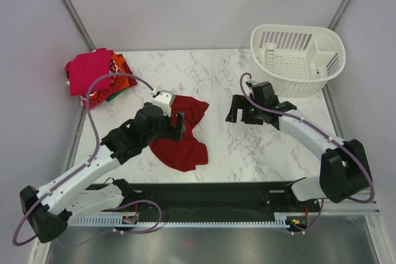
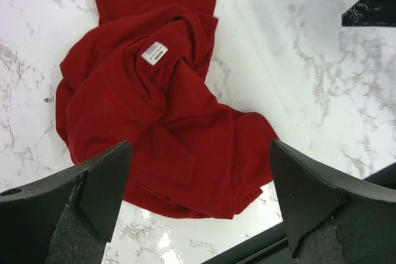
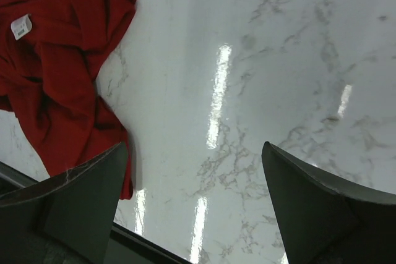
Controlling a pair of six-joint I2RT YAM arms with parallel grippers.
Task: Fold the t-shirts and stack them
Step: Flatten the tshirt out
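Now: crumpled plain dark red cloth t-shirt (image 1: 185, 149) loose on white marble table (image 1: 247, 153), nothing held.
Left gripper (image 2: 199, 171) hangs over shirt, jaws wide apart, empty; small white neck label (image 2: 154, 52) faces up. Right gripper (image 3: 195, 165) equally spread over bare marble just beside shirt. Heap of magenta-pink and orange cloth shirts (image 1: 93, 75) sits at far-left table corner.
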